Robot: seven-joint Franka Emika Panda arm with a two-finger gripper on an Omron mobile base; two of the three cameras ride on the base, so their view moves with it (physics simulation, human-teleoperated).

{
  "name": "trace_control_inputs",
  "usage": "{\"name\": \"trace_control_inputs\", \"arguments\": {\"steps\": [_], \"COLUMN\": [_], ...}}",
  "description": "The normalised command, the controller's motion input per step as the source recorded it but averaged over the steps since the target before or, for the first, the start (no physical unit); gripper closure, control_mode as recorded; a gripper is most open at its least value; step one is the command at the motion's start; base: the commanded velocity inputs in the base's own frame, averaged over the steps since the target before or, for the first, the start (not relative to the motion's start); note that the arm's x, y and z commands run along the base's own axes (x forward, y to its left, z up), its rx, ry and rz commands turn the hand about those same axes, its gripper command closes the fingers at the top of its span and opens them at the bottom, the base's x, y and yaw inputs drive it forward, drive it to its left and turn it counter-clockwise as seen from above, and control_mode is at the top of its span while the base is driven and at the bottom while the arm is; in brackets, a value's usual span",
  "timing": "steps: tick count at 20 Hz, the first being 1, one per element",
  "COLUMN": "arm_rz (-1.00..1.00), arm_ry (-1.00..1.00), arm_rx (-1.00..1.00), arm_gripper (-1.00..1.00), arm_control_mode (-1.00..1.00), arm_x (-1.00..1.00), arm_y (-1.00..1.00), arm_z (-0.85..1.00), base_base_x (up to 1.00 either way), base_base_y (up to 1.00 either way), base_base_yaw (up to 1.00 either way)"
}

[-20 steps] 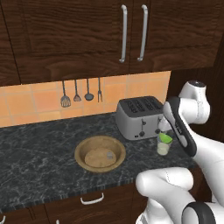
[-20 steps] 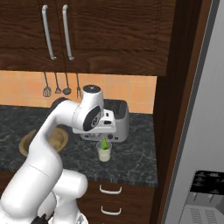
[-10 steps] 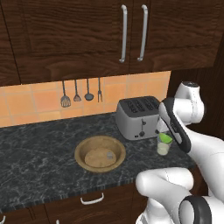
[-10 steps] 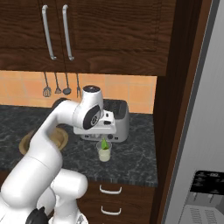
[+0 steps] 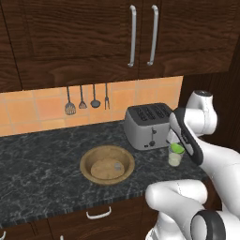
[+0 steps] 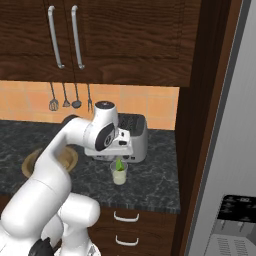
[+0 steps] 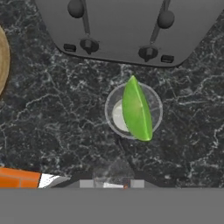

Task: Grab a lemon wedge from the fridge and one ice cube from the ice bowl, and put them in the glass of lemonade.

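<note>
While the white arm is bent over the right end of the dark speckled counter [image 5: 42, 154], the lemon wedge [image 7: 137, 114] is seen from the hand view lying in the glass of lemonade [image 7: 113, 110], its pointed end reaching over the rim toward the toaster [image 5: 147, 124]. The glass is set on the counter just in front of the toaster, and the gripper [image 6: 122, 152] is held directly above it, with a clear ice cube seen between its tips. The wedge is shown as a green tip at the mouth of the glass in both base views. The ice bowl [image 5: 107, 164] is placed to the left of the glass, well apart from it, with a small pale cube resting inside. The fridge [image 6: 227, 165] is seen at the right edge of the right base view, beyond a dark wood panel.
</note>
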Motion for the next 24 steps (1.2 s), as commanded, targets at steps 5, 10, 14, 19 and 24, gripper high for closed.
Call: {"name": "trace_control_inputs", "arguments": {"steps": [5,10,14,19,24], "arm_rz": [0.00,0.00,0.00,0.00,0.00], "arm_ry": [0.09,0.07,0.01,0.00,0.00], "arm_rx": [0.00,0.00,0.00,0.00,0.00], "arm_gripper": [1.00,1.00,1.00,1.00,1.00], "arm_control_mode": [-1.00,-1.00,-1.00,-1.00,-1.00], "arm_x": [0.32,0.13,0.04,0.03,0.28], "arm_y": [-0.18,0.00,-0.01,0.00,0.00], "arm_z": [0.00,0.00,0.00,0.15,0.01], "base_base_x": [0.00,0.00,0.00,0.00,0.00], "base_base_y": [0.00,0.00,0.00,0.00,0.00], "base_base_yaw": [0.00,0.00,0.00,0.00,0.00]}}
